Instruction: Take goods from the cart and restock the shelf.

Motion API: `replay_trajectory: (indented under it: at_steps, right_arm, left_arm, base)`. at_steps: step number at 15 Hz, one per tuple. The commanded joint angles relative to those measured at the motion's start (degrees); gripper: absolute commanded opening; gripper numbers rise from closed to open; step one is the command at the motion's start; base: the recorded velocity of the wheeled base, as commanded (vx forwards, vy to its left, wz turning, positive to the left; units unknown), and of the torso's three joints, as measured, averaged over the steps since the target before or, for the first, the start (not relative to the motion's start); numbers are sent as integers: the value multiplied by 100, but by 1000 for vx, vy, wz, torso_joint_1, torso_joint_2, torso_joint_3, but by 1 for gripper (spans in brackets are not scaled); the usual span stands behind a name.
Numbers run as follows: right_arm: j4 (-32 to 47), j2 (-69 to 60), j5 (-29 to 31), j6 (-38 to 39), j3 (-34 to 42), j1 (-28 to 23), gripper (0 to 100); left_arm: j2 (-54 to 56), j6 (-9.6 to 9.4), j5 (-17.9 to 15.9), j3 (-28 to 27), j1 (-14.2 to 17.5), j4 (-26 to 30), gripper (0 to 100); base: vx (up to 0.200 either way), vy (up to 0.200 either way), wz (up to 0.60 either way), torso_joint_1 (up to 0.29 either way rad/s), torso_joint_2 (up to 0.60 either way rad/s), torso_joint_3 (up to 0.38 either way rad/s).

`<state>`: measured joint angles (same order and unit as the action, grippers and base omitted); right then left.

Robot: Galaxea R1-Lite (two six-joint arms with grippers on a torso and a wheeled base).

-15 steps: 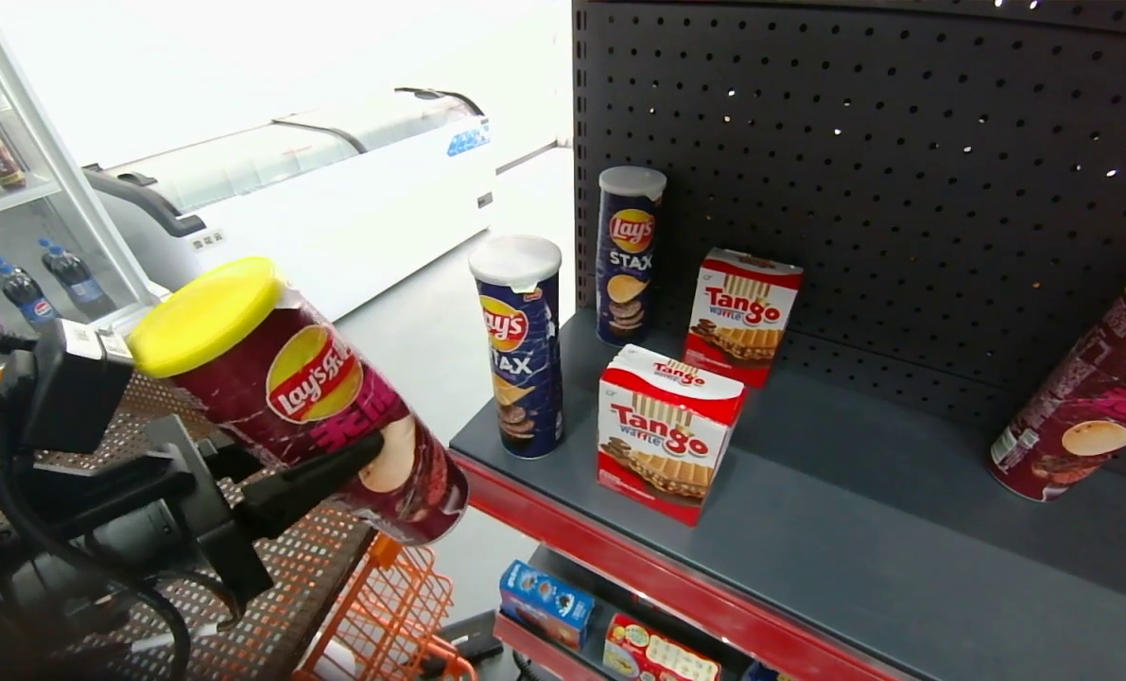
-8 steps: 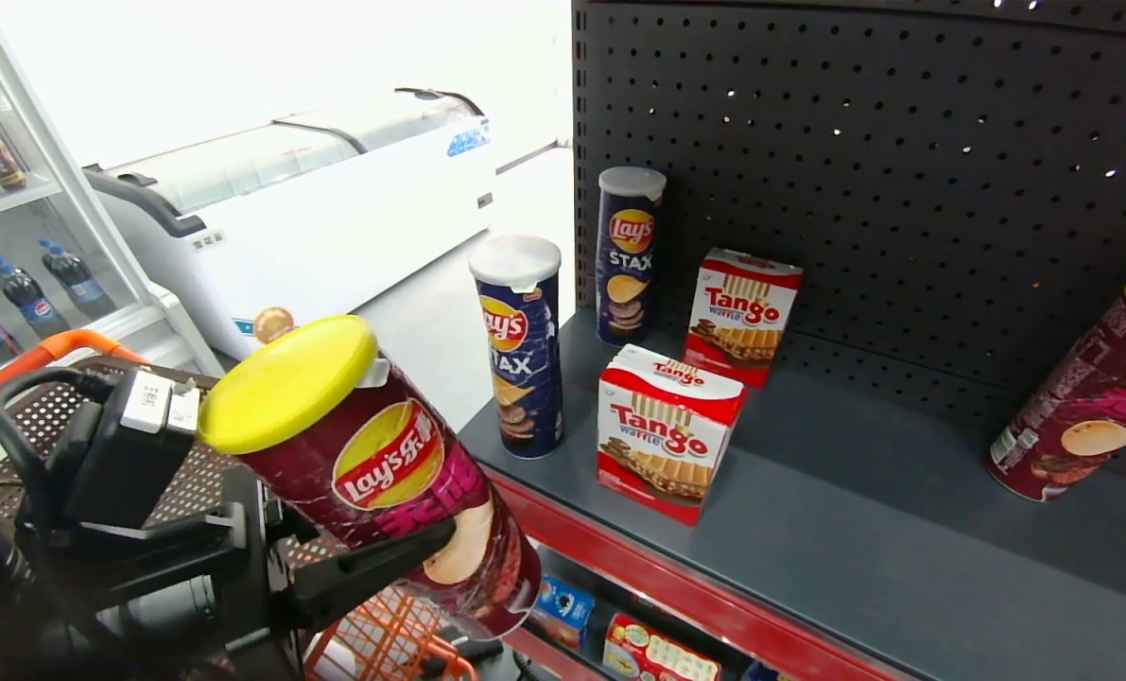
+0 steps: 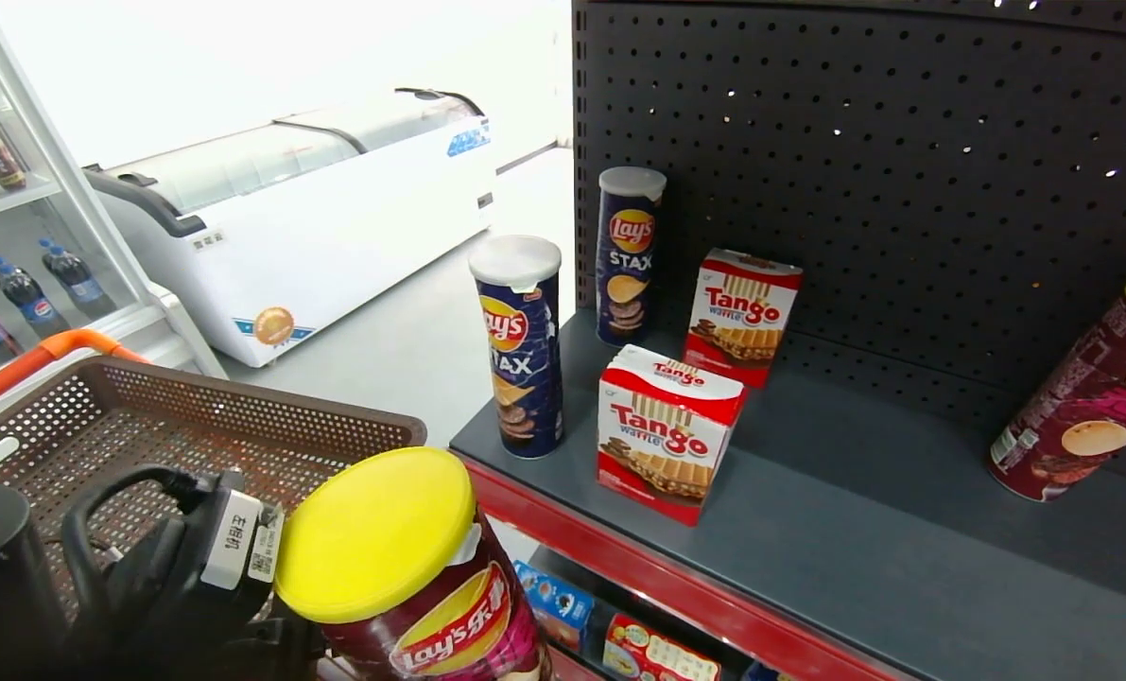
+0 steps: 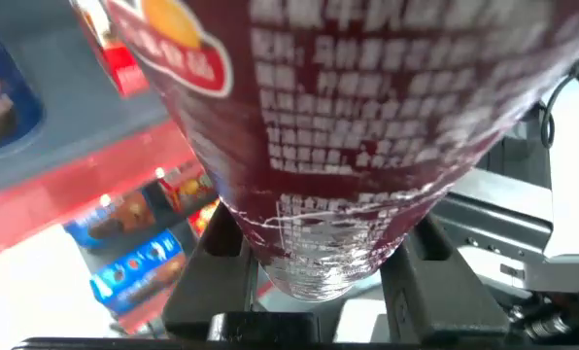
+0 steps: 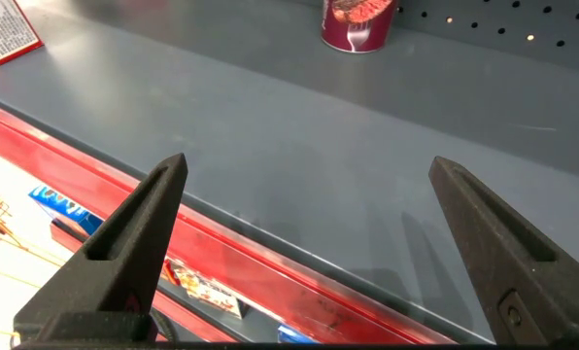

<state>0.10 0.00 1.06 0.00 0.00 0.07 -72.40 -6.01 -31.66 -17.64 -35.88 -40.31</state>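
Head view: maroon chip can (image 3: 454,629), yellow lid (image 3: 373,532), clamped in left gripper (image 4: 314,282); right gripper (image 5: 309,170) spread wide.

Left gripper (image 4: 319,262) clamped on a chip can (image 4: 367,126), right gripper (image 5: 309,170) spread wide.

In the head view the left arm (image 3: 14,567) fills the lower left corner of the frame. Its black wrist (image 3: 184,577), with a looped cable over it, sits right against the side of the chip can at the bottom edge. The left wrist view shows one dark finger (image 4: 217,267) on each side of the can's lower end, both pressed to it. In the right wrist view the right gripper's two black fingers (image 5: 134,243) stand far apart, tips pointing away from the camera.
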Motion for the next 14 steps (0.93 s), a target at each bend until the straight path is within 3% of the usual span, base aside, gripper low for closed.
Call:
replay_trajectory:
  at_steps: [1, 14]
  right_arm:
    - [-1, 0, -1, 0, 0, 1, 100]
    - [-1, 0, -18, 0, 0, 1, 100]
  left_arm:
    - [68, -5, 2, -11, -7, 15, 0]
    - [68, -14, -7, -20, 2, 6, 0]
  base:
    - [0, 0, 0, 0, 0, 0]
    - [0, 0, 0, 0, 0, 0]
